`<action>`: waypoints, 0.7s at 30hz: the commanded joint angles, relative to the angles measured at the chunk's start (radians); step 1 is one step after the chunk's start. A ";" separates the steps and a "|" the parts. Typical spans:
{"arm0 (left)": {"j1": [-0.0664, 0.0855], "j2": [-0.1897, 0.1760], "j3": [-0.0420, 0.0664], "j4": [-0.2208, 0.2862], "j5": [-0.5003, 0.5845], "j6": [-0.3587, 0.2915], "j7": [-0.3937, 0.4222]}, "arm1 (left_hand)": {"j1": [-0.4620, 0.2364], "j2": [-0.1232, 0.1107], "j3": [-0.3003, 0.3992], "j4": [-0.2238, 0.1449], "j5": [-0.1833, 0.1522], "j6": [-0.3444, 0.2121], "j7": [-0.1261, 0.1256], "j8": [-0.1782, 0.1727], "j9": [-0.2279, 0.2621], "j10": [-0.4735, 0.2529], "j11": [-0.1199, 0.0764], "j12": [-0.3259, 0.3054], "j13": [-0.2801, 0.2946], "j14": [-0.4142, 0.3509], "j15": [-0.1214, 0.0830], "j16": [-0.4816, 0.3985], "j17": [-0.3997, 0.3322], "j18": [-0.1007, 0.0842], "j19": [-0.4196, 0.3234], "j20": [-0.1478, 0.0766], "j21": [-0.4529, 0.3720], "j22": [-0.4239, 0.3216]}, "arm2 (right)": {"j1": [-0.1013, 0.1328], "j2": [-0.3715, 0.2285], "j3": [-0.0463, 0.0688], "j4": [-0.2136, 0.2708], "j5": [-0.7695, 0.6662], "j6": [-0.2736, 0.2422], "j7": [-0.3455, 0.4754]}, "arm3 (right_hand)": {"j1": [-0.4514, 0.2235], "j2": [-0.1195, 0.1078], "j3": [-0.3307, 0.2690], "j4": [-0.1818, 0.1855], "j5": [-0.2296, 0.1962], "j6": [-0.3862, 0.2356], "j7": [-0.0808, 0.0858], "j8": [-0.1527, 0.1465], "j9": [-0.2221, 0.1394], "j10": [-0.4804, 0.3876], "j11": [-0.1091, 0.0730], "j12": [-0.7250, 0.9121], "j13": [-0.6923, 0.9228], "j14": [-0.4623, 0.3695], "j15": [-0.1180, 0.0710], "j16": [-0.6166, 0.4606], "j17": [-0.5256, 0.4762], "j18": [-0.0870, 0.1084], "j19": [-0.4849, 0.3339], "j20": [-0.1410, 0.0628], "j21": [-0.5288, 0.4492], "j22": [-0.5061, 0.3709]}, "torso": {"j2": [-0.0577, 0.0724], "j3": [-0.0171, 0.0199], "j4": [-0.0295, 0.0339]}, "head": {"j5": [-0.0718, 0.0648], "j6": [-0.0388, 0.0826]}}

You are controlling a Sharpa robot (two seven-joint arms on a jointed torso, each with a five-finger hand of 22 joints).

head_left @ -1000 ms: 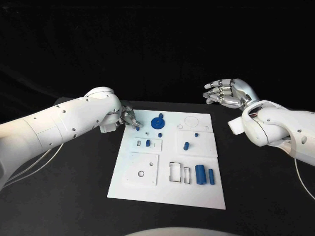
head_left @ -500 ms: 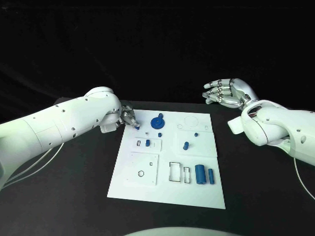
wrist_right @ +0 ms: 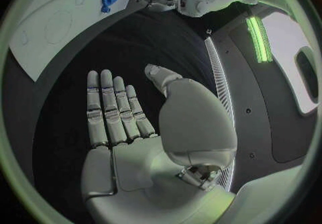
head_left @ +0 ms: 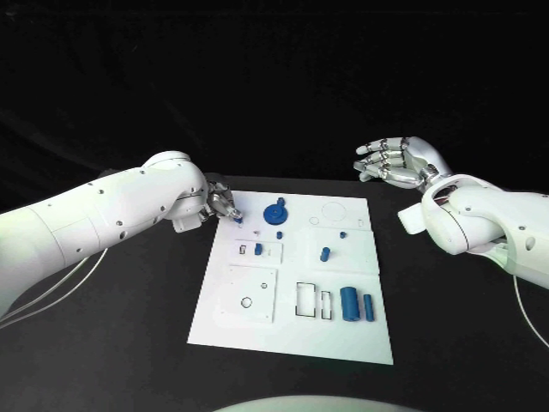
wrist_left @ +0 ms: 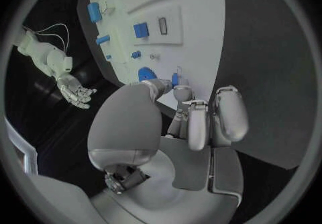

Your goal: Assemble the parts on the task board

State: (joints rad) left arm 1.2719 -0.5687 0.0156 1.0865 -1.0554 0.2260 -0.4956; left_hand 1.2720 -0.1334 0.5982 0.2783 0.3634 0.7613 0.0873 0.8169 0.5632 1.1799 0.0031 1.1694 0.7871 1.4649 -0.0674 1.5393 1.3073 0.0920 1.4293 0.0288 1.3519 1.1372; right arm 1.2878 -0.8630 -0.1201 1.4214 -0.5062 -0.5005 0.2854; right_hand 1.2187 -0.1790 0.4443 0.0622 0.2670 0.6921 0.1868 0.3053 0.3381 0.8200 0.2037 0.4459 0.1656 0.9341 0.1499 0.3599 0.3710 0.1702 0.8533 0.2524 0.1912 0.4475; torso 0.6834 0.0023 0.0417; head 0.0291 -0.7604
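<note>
A small blue part (wrist_left: 175, 79) is sitting pinched in the fingers (wrist_left: 182, 94) of the left hand (head_left: 218, 204), right at the far left corner of the task board (head_left: 250, 319), just beside a round blue part (head_left: 276, 213) that is lying on the white plate. More blue parts (two cylinders (head_left: 358, 305) near the front, smaller pieces mid-board) are lying on the board, which is resting on the black tabletop (head_left: 101, 343). The right hand (head_left: 398, 162) is hovering well off the far right corner, fingers spread and holding nothing.

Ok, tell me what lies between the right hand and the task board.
Nothing: in the head view, only bare black table separates the open right hand from the task board. The right wrist view shows the same.
</note>
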 commanded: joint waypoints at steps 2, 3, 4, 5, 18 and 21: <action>0.000 -0.026 0.000 0.045 0.078 -0.038 0.012 | -0.017 -0.010 0.179 -0.167 0.006 0.004 -0.008 0.010 0.032 0.012 -0.004 -0.001 -0.001 0.083 0.001 -0.003 0.173 -0.008 0.002 0.006 0.003 0.002 | 0.000 -0.001 0.000 0.000 -0.002 0.018 0.005 | -0.002 0.009 -0.003 0.000 0.005 -0.005 0.085 0.005 -0.001 -0.006 0.001 0.004 -0.001 -0.005 0.002 -0.005 -0.001 0.008 -0.001 0.004 -0.005 -0.001 | -0.001 -0.0005 0.0023 | 0.000 0.001; 0.000 -0.035 0.000 0.060 0.085 -0.043 0.012 | -0.020 -0.013 0.186 -0.169 0.008 0.005 -0.009 0.012 0.033 0.014 -0.005 -0.001 -0.002 0.083 0.001 -0.004 0.172 -0.008 0.002 0.005 0.003 0.003 | 0.000 -0.002 0.000 0.001 -0.002 0.018 0.005 | -0.002 0.009 -0.003 0.000 0.005 -0.005 0.085 0.005 -0.001 -0.006 0.001 0.004 -0.001 -0.005 0.002 -0.005 -0.001 0.008 -0.001 0.004 -0.005 -0.001 | -0.001 -0.0003 0.0027 | 0.000 0.001; 0.000 -0.045 -0.001 0.076 0.092 -0.047 0.012 | -0.026 -0.016 0.196 -0.173 0.009 0.007 -0.010 0.015 0.034 0.017 -0.005 -0.001 -0.002 0.083 0.000 -0.004 0.171 -0.008 0.003 0.005 0.004 0.004 | 0.000 -0.002 0.000 0.001 -0.002 0.018 0.005 | -0.002 0.009 -0.003 0.000 0.005 -0.005 0.085 0.005 -0.001 -0.006 0.001 0.004 -0.001 -0.005 0.002 -0.005 -0.001 0.008 -0.001 0.004 -0.005 -0.001 | -0.001 -0.0002 0.0026 | 0.001 0.001; -0.001 -0.058 -0.001 0.097 0.098 -0.052 0.012 | -0.030 -0.018 0.202 -0.176 0.009 0.007 -0.010 0.017 0.035 0.019 -0.006 0.000 -0.001 0.083 -0.001 -0.004 0.171 -0.009 0.003 0.005 0.005 0.006 | 0.000 -0.003 0.000 0.001 -0.002 0.018 0.005 | -0.002 0.009 -0.003 0.000 0.005 -0.005 0.085 0.005 -0.001 -0.006 0.001 0.004 -0.001 -0.005 0.002 -0.005 -0.001 0.008 -0.001 0.004 -0.005 -0.001 | -0.001 -0.0001 0.0025 | 0.001 0.001; -0.037 -0.156 -0.002 0.271 0.062 -0.090 0.019 | -0.061 -0.043 0.255 -0.203 0.017 0.024 -0.018 0.032 0.038 0.052 -0.014 0.018 0.028 0.082 -0.008 -0.006 0.162 -0.010 0.006 0.002 0.010 0.013 | -0.001 -0.007 0.000 0.002 -0.002 0.019 0.004 | -0.002 0.009 -0.003 0.000 0.005 -0.005 0.085 0.005 -0.001 -0.006 0.001 0.004 -0.001 -0.005 0.002 -0.005 -0.001 0.008 -0.001 0.004 -0.005 -0.001 | 0.000 -0.0020 0.0026 | 0.007 -0.003; -0.045 -0.167 -0.002 0.293 0.043 -0.090 0.019 | -0.066 -0.048 0.262 -0.207 0.019 0.028 -0.020 0.034 0.037 0.058 -0.015 0.021 0.032 0.082 -0.009 -0.006 0.165 -0.010 0.007 0.001 0.011 0.016 | -0.001 -0.007 0.000 0.002 -0.002 0.019 0.004 | -0.002 0.009 -0.003 0.000 0.005 -0.005 0.085 0.005 -0.001 -0.006 0.001 0.004 -0.001 -0.005 0.002 -0.005 -0.001 0.008 -0.001 0.004 -0.005 -0.001 | 0.001 -0.0023 0.0012 | 0.009 -0.002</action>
State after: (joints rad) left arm 1.2280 -0.7341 0.0128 1.3693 -0.9870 0.1544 -0.4903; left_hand 1.2155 -0.1816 0.6789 0.2470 0.3773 0.7783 0.0743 0.8455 0.5983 1.2299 -0.0108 1.1851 0.8179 1.4649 -0.0674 1.5393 1.3073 0.0920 1.4293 0.0288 1.3567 1.1524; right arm 1.2876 -0.8701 -0.1203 1.4224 -0.5060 -0.4972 0.2846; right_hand 1.2188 -0.1790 0.4444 0.0622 0.2669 0.6921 0.1869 0.3053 0.3382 0.8200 0.2037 0.4457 0.1657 0.9342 0.1499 0.3600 0.3712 0.1702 0.8533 0.2524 0.1913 0.4476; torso 0.6834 0.0005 0.0446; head 0.0364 -0.7627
